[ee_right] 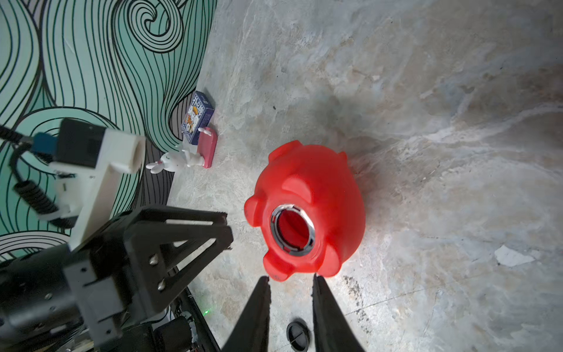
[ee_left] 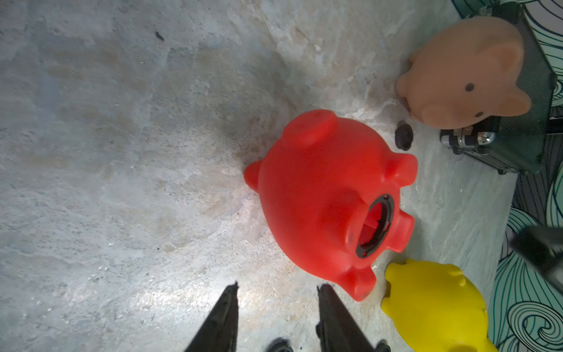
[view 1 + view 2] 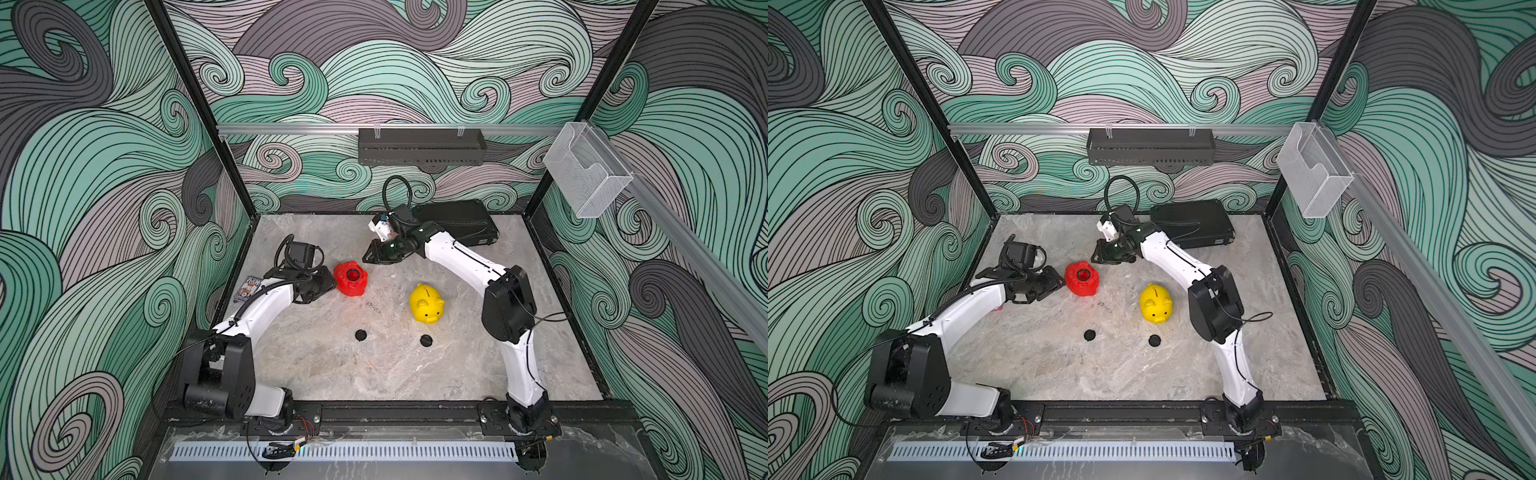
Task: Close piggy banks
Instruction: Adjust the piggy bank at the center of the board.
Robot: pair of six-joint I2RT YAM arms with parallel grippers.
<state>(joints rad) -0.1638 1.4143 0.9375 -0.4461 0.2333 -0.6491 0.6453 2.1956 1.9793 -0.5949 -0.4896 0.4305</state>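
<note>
The marbled grey worktop lies under both my arms. At its far edge lies a black rectangular case, part hidden behind my right arm. The red piggy bank lies on its back near the middle, feet up, its round belly hole open and unplugged in both top views. The yellow piggy bank stands upright, apart from the red one, toward my right arm, coin slot on top. The peach-pink piggy bank shows only in my left wrist view, standing just in front of the case; in the top views my right arm hides it.

My left tool sits low just beside the red pig, its fingers parted with nothing between them. My right tool hovers at the red pig's far side, fingers likewise apart and empty, tips near the pig's feet.

Two black round plugs lie on the worktop nearer the arm bases; a third plug lies beside the peach-pink pig.
</note>
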